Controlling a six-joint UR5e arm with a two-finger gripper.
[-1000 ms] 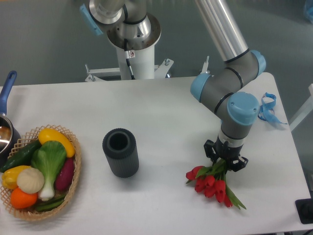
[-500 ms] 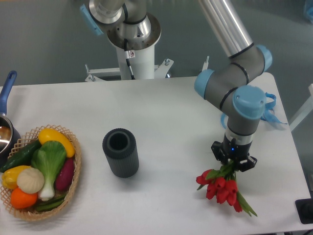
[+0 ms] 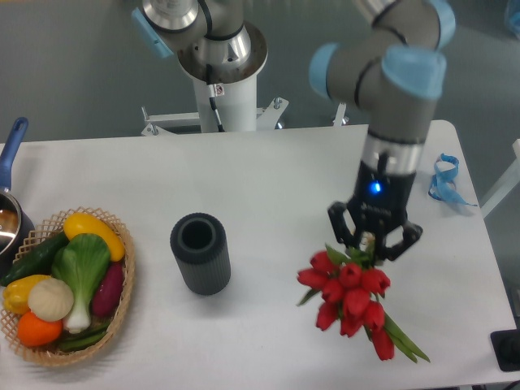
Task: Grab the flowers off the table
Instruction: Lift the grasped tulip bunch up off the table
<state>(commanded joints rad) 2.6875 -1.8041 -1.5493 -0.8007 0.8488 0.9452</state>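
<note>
The scene is bright and evenly lit, and the light seems to come from above. The white table is very pale but not burnt out, and its surface shows almost no glare. Shadows are soft and short: a faint grey one lies under the flowers in the lower right, and another beside the dark cylinder at centre. The arm's metal tube at the top edge carries a mild shine. Focus is fairly sharp overall, with slight softness on the gripper.
</note>
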